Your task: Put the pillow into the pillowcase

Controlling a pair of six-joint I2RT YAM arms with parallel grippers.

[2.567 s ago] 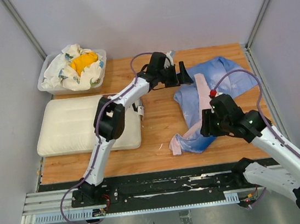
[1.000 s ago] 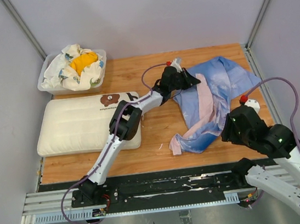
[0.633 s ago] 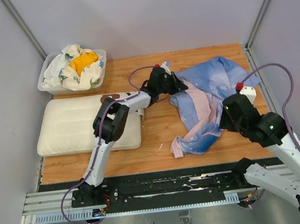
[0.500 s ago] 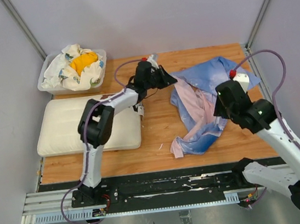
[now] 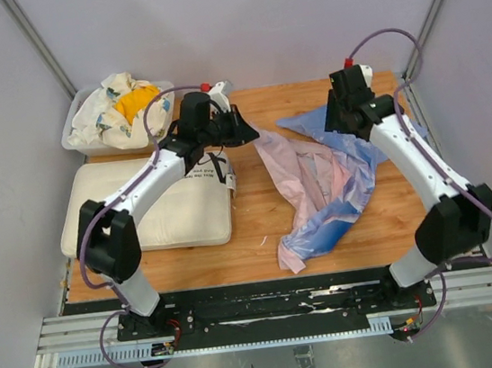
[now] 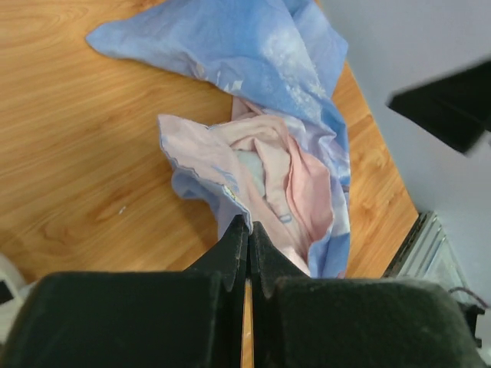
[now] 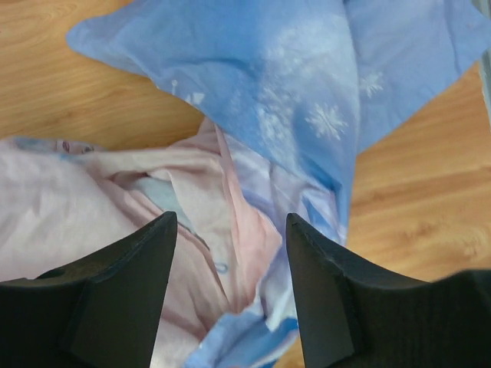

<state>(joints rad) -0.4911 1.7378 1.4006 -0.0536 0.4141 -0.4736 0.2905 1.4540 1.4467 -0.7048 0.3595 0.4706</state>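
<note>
The cream pillow (image 5: 132,213) lies flat at the left of the wooden table, its black strap toward the middle. The pillowcase (image 5: 319,183) lies crumpled at centre right, pale pink side up with blue folds around it. My left gripper (image 5: 251,135) is shut on the pillowcase's far-left edge, just right of the pillow's far corner. In the left wrist view the shut jaws (image 6: 247,224) pinch the hem of the pillowcase (image 6: 261,115). My right gripper (image 5: 340,124) hovers open over the far blue part. In the right wrist view it (image 7: 230,226) is open above the pillowcase (image 7: 307,100), holding nothing.
A clear bin (image 5: 77,138) with a white-and-yellow cloth bundle (image 5: 127,104) stands at the far left corner, behind the pillow. Grey walls close in the table (image 5: 259,214) on three sides. The left arm crosses above the pillow's far right corner.
My left gripper has dragged the pillowcase edge leftward toward the pillow, spreading the pink side. The right arm has swung from the near right to the far side, over the blue part.
</note>
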